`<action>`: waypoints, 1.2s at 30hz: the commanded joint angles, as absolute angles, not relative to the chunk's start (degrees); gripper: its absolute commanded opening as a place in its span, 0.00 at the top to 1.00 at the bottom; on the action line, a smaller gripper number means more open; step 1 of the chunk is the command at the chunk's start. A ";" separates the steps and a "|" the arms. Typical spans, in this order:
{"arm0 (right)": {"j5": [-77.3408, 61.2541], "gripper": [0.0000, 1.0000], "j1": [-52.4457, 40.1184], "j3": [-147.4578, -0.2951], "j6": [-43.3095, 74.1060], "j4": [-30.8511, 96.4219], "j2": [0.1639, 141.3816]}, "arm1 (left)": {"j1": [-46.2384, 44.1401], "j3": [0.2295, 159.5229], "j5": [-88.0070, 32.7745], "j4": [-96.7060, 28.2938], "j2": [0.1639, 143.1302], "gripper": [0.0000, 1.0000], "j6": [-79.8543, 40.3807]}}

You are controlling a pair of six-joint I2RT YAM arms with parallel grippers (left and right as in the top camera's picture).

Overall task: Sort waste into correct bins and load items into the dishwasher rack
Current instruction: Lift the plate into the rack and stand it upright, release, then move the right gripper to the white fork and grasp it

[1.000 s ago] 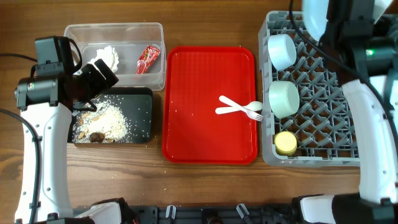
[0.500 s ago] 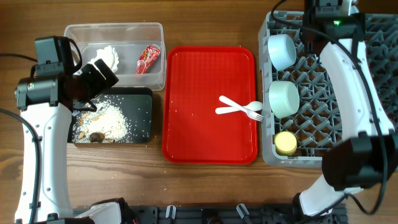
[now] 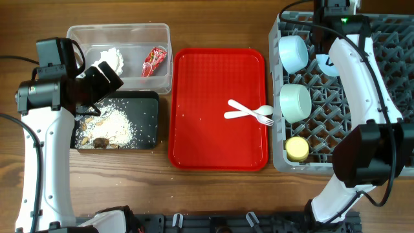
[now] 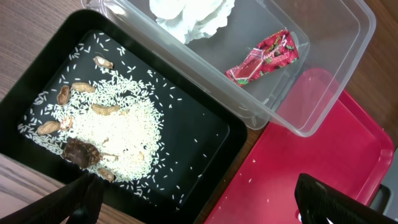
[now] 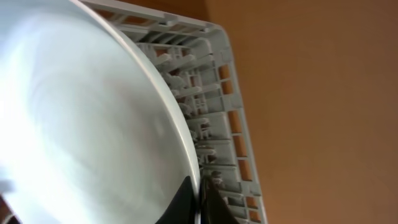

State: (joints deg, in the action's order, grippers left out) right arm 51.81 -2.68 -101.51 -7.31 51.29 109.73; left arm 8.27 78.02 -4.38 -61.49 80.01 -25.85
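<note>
Right wrist view: the right gripper [image 5: 198, 200] pinches the rim of the light blue plate [image 5: 81, 124] at the dishwasher rack [image 5: 214, 118]; the left gripper [image 4: 205, 196] hangs open above the black tray [image 4: 205, 134].

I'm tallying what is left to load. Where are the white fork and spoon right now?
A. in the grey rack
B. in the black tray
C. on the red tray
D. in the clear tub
C: the white fork and spoon lie crossed on the red tray, near its right edge beside the grey rack.
</note>
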 commanded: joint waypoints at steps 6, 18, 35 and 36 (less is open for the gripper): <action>48.05 0.00 -2.81 -101.56 -3.92 51.16 109.84 | 8.54 78.67 -4.25 -61.36 79.64 0.00 -25.76; -5.93 0.00 -6.00 -101.58 11.07 62.02 94.59 | 8.54 78.67 -4.25 -61.36 79.64 0.00 -25.76; -5.32 0.00 -19.29 -101.49 -8.54 77.69 99.02 | 8.54 78.67 -4.25 -61.36 79.64 0.00 -25.76; -4.27 0.00 -20.23 -101.49 -9.43 78.24 100.05 | 8.54 78.67 -4.25 -61.36 79.64 0.00 -25.76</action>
